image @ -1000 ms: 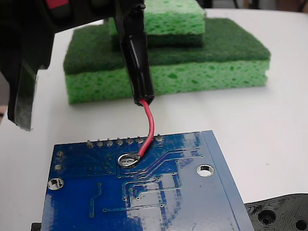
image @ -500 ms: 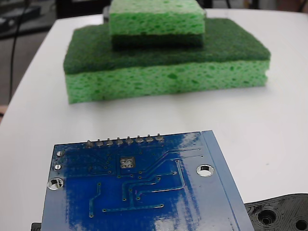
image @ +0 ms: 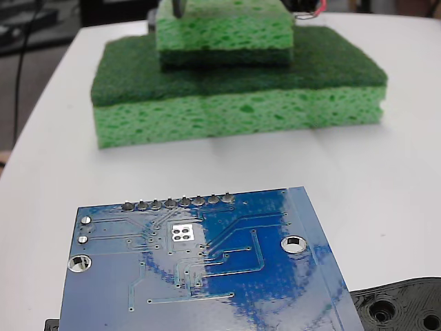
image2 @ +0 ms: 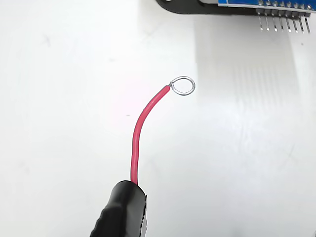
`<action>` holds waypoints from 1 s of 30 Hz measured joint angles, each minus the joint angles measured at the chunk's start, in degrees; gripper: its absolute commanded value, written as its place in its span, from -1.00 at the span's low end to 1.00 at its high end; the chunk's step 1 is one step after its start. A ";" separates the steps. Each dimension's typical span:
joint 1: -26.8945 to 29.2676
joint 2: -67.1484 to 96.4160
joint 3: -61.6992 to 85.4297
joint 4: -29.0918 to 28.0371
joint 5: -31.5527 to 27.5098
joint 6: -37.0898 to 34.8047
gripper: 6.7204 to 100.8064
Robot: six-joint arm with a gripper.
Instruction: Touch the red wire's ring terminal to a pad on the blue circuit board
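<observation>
No ring terminal (image2: pixel 182 86) near pad (image: pixel 182 232).

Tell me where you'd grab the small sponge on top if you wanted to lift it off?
Probably by its two side walls, coming straight down from above. The small sponge lies flat on the big sponge, so its underside is covered, but its upright left and right sides stand free and squashy for two fingers to pinch.

Fixed view: low, close behind the blue circuit board (image: pixel 200 269), facing the stacked sponges (image: pixel 238 83).
Wrist view: looks down onto the bench (image2: pixel 64 74).
Shared: the board's pin row (image: pixel 178 203).
</observation>
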 measured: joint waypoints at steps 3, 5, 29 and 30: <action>-3.96 1.14 1.32 0.88 3.60 1.05 0.99; -5.19 4.39 2.64 1.67 5.27 1.58 0.99; -3.16 24.96 15.64 3.16 6.15 -0.70 0.99; -3.34 24.96 15.64 3.16 6.15 -0.79 0.99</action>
